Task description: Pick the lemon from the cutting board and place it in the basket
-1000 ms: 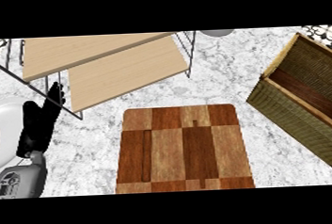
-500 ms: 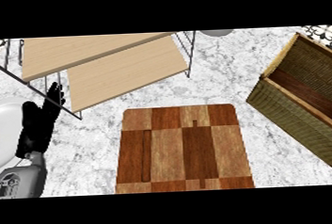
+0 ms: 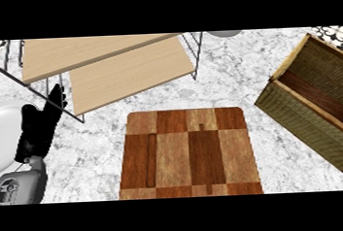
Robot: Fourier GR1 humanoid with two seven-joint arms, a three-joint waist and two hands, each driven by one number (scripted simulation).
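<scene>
Marbled bench (image 3: 223, 86) spreads under everything. At the view's left edge the left hand (image 3: 37, 130) rests with fingers straight and pointing up, holding nothing, its tips near a wire-framed wooden shelf (image 3: 122, 73). The cutting board (image 3: 189, 153) lies at centre, well apart from the hand, and the basket (image 3: 304, 131) stands further right. Where the lemon is cannot be told.

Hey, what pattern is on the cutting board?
The cutting board is a patchwork of light and dark brown wooden blocks, shown best in the head view.
</scene>
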